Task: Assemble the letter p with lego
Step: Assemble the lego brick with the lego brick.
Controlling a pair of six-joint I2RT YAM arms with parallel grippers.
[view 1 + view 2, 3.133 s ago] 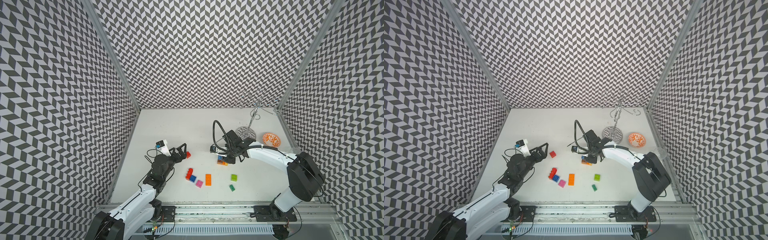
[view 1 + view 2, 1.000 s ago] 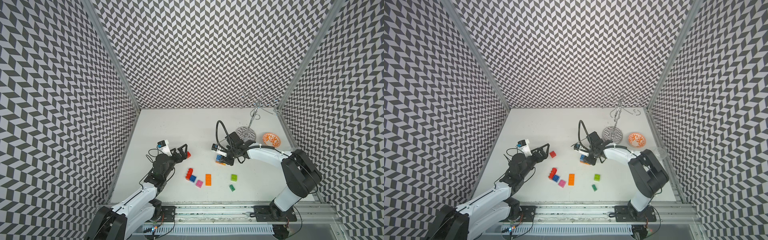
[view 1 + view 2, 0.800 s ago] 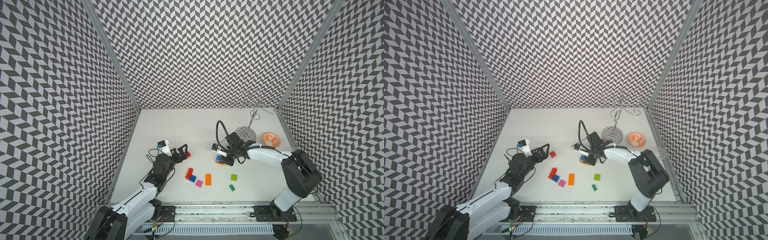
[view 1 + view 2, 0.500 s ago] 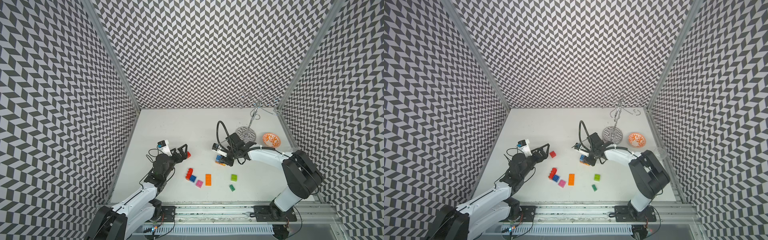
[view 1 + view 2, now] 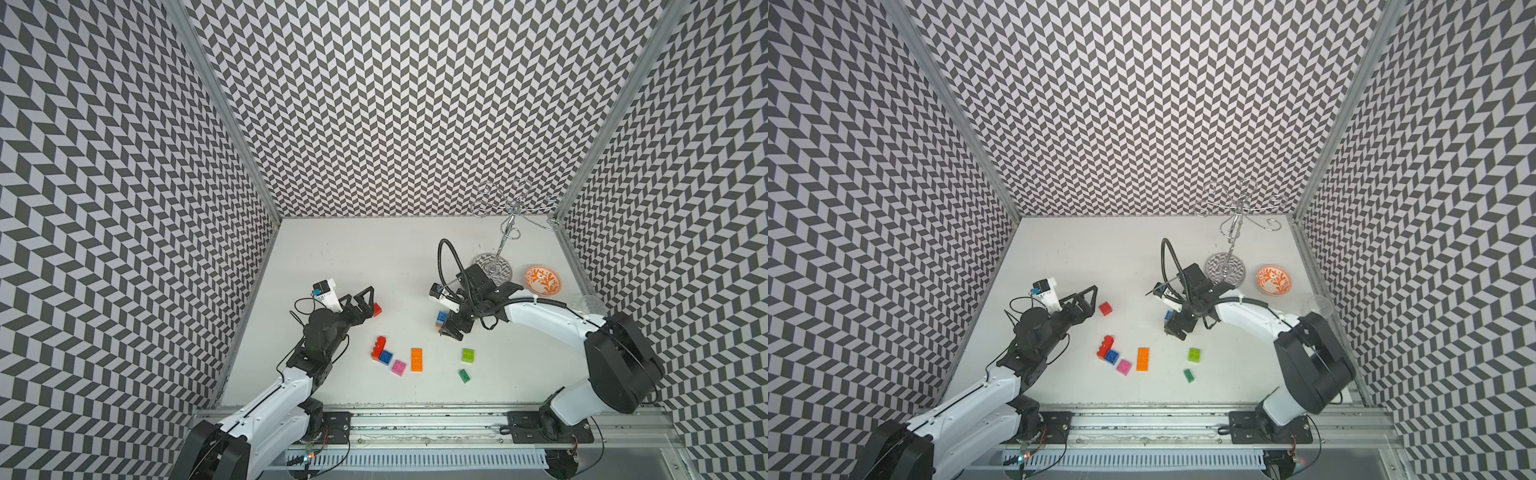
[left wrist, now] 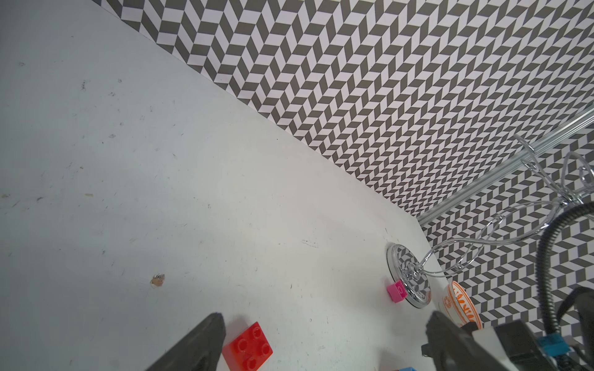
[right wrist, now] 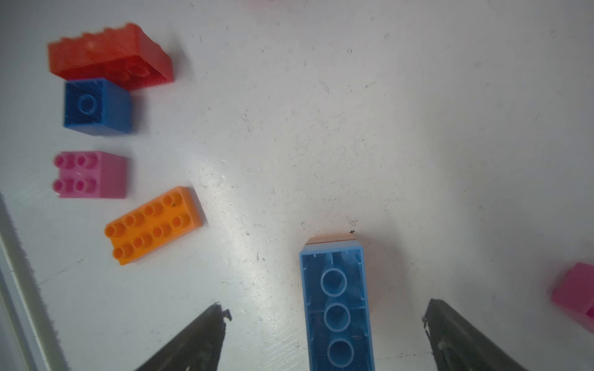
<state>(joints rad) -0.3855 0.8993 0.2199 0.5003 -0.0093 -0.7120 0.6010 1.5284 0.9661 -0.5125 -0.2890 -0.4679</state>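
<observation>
In both top views, found bricks on the table: one red square just beside the left hand; one red oblong touching one blue; near those, one pink and one orange; further right, one lime and one green, apart; one light blue at the right hand. Toward the far right corner, one rack, one bowl, one glass.

In the left wrist view, found the left hand spread wide, gripping nothing. One red square flat on the table just inside one finger; cannot tell whether touching. Beyond, a second pink against the rack base, and one bowl.

In the right wrist view, found the right hand wide open, gripping nothing. One light blue between both fingers, clear of each, underside up, three round tubes counted, an orange edge showing at its far end. Off to one side, four more: red oblong touching blue, pink with four studs, orange with eight. At the frame's edge, the second pink.
</observation>
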